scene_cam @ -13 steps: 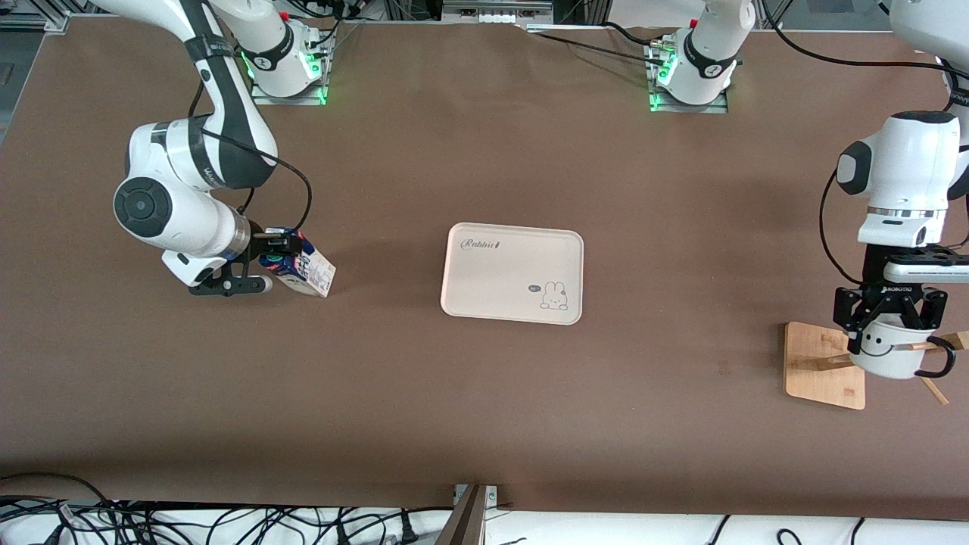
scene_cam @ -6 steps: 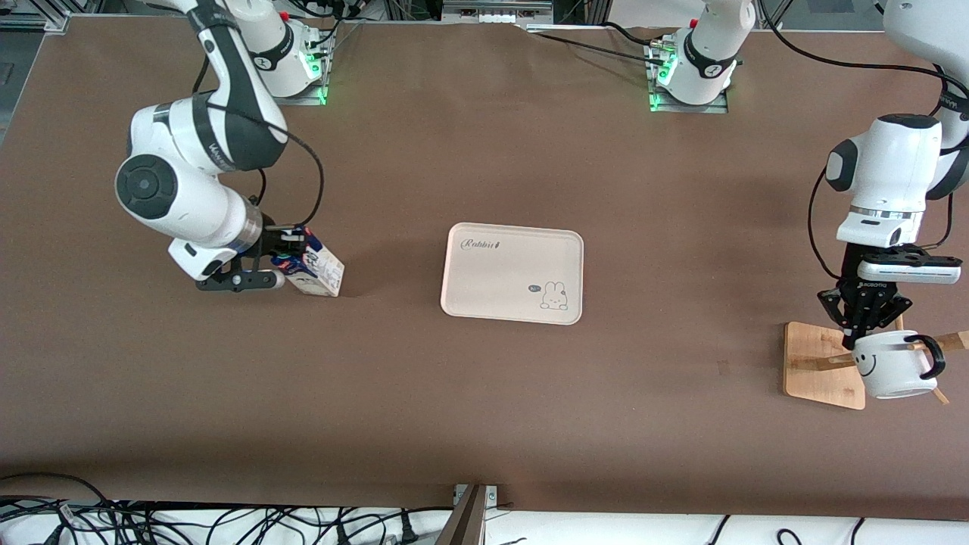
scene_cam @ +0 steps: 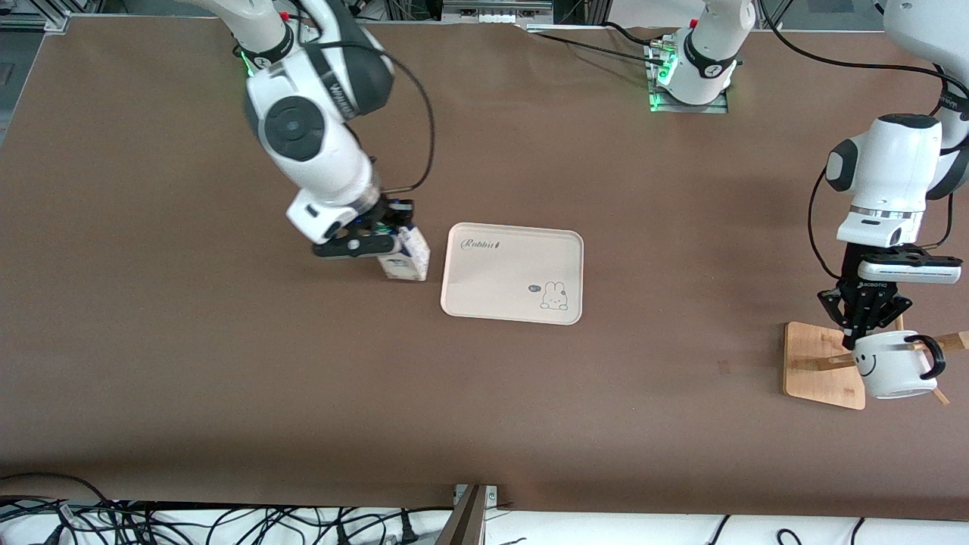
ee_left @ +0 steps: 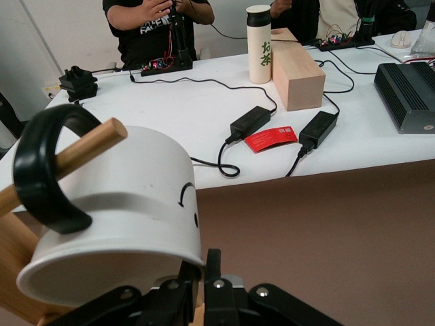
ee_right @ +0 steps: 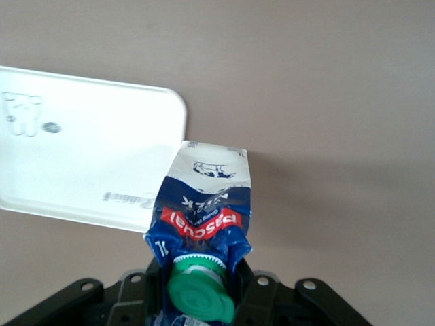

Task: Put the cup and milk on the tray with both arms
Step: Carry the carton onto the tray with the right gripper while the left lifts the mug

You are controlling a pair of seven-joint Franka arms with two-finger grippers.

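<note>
The right gripper (scene_cam: 376, 229) is clamped on the top of the milk (scene_cam: 405, 257), its fingers pinching the carton's gable near the green cap (ee_right: 198, 295); the carton hangs over the table just beside the tray's (scene_cam: 484, 291) edge toward the right arm's end, next to the corner with the "Rabbit" script. The tray lies flat mid-table with nothing on it. At the left arm's end, the left gripper (scene_cam: 865, 331) is closed on the rim of the cup (scene_cam: 893, 367), which is tipped on its side over the wooden rack (scene_cam: 814, 356), smiley facing the rack's base, and a rack peg (ee_left: 85, 151) passes through the black handle (ee_left: 42, 170).
</note>
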